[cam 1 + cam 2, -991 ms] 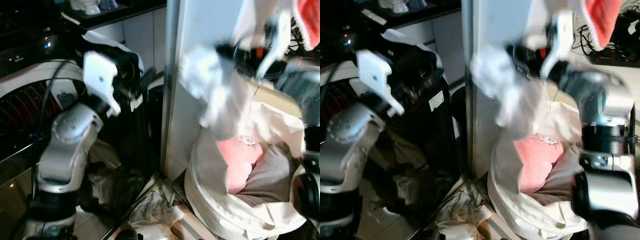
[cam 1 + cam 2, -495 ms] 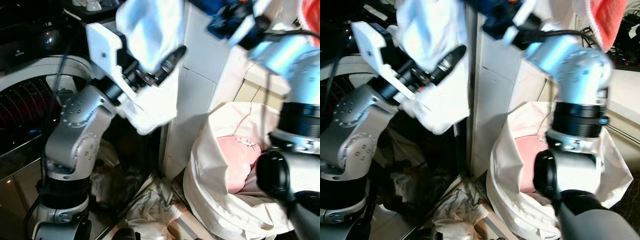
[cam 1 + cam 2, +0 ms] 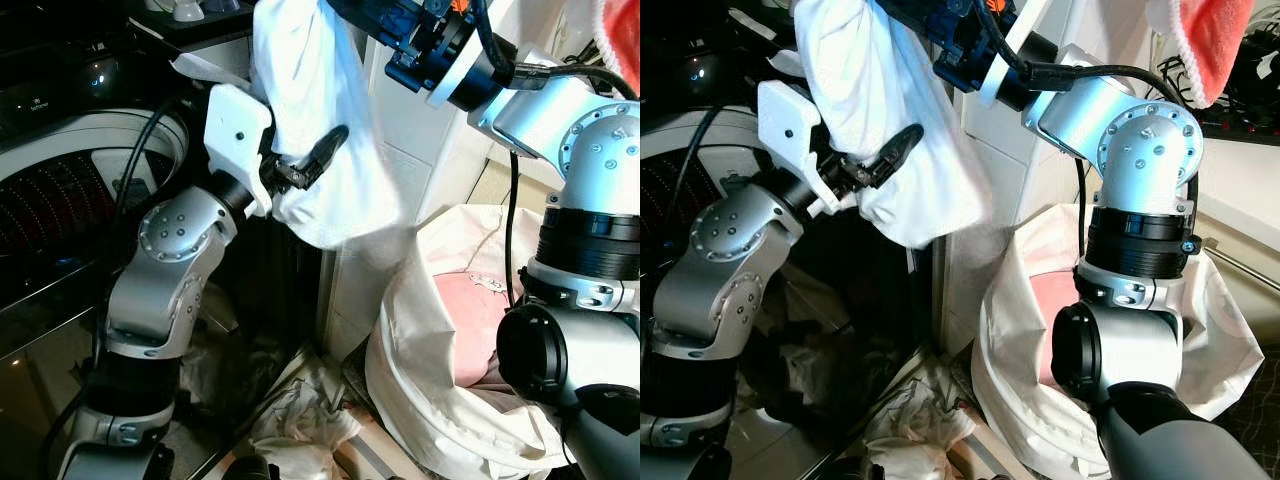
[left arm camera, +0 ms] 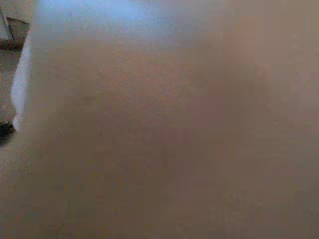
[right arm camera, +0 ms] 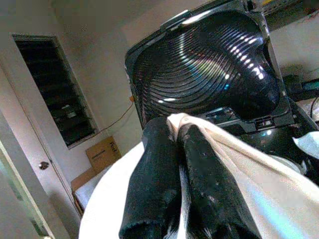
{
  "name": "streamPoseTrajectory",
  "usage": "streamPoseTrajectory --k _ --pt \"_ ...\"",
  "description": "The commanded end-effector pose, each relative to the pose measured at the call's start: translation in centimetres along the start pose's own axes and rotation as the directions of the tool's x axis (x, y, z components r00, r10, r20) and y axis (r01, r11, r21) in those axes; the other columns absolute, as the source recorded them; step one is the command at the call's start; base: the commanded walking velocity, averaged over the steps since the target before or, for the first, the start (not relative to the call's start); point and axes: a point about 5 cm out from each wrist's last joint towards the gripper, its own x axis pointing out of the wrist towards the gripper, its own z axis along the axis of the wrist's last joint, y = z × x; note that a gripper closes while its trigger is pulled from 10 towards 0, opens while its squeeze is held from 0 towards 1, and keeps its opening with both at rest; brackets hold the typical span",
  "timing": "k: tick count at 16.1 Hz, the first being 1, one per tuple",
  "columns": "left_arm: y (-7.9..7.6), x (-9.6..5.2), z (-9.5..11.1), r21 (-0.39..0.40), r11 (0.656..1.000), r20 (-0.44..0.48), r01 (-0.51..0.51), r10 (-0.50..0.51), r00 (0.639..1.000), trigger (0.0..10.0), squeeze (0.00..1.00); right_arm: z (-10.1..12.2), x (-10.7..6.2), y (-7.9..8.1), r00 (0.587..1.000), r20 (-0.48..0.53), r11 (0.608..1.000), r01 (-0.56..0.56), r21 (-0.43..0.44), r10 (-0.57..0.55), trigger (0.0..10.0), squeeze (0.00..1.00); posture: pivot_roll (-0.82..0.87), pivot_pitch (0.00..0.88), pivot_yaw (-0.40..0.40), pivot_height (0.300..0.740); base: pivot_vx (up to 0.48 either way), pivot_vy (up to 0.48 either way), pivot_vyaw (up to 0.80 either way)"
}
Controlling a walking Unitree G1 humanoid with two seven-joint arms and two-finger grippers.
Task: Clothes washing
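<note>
I hold a white garment (image 3: pixel 320 120) high with my right arm, and I think this is to carry it from the laundry bag (image 3: pixel 440 400) over to the washing machine (image 3: pixel 70 160). The right gripper (image 5: pixel 182 174) has its two black fingers pressed together on a fold of the cloth at the top, so the garment hangs down from these jaws like a long sack. The left gripper (image 3: pixel 305 165) is lower, at the side of the hanging cloth; one black finger (image 3: pixel 325 148) lies against the fabric, but the cloth covers the rest and I cannot tell if these jaws are closed on it or only touching. The left wrist camera is covered by blurred pale cloth, which agrees that the fabric is right in front of those jaws. Beyond the right jaws I see the raised dark lid (image 5: pixel 204 69) of the machine, so the drum is open and waiting. Below the hanging cloth stands a white pillar (image 3: pixel 400 180) with a hard corner edge, and the bottom of the garment is near to it. The bag with a pink item (image 3: pixel 475 325) sits below and to the right of the jaws. The free room is to the left of the jaws, over the machine top; crumpled cloth (image 3: pixel 300 420) lies on the floor under them.
</note>
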Motion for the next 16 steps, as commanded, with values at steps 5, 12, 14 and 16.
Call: streamPoseTrajectory --k 5,12,14,16 --pt "0.02 0.15 -0.22 -0.034 0.999 -0.001 0.012 -0.012 1.0 0.0 0.0 -0.03 -0.31 0.65 1.0 0.03 1.0 -0.001 -0.002 0.002 0.0 0.0 0.1 0.0 -0.029 0.74 0.0 0.0 0.0" --pt "0.33 -0.1 -0.28 -0.039 0.999 -0.003 0.012 -0.013 1.0 0.0 0.0 -0.17 -0.4 0.52 0.999 0.051 1.0 0.016 0.021 -0.017 0.0 0.0 0.11 0.0 -0.028 0.74 0.0 0.0 0.0" --pt "0.38 -0.07 -0.34 -0.039 0.999 -0.005 0.012 -0.012 1.0 0.0 0.0 -0.11 -0.45 0.54 0.998 0.053 1.0 0.017 0.023 -0.018 0.0 0.0 0.1 0.0 -0.026 0.74 0.0 0.0 0.0" --pt "0.4 -0.05 -0.36 -0.043 0.999 -0.005 0.012 -0.012 1.0 0.0 0.0 -0.02 -0.45 0.62 0.998 0.057 1.0 0.012 0.028 -0.014 0.0 0.0 0.1 0.0 -0.025 0.74 0.0 0.0 0.0"
